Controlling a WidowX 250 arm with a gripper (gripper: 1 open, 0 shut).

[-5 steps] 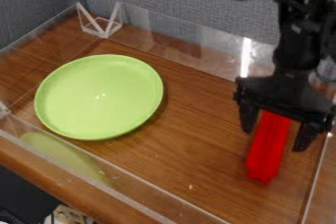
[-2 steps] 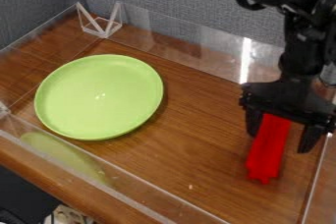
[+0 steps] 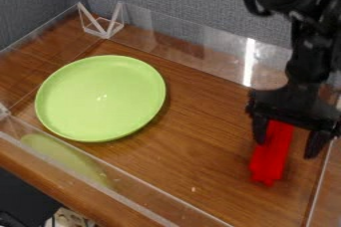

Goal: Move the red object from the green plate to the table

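Observation:
The red object (image 3: pixel 272 157) lies on the table (image 3: pixel 200 107) at the right, well away from the green plate (image 3: pixel 100 96), which holds nothing. My gripper (image 3: pixel 289 135) reaches down around the far end of the red block, its black fingers spread wide on either side of it, open and not gripping. The far tip of the block is partly hidden behind the fingers.
Clear acrylic walls (image 3: pixel 127 176) edge the tabletop on all sides. A small white wire stand (image 3: pixel 100 19) sits at the back left corner. The black arm (image 3: pixel 306 22) rises at the upper right.
The open gripper has drifted slightly right and a little downward around the red block, which stays where it lies on the table.

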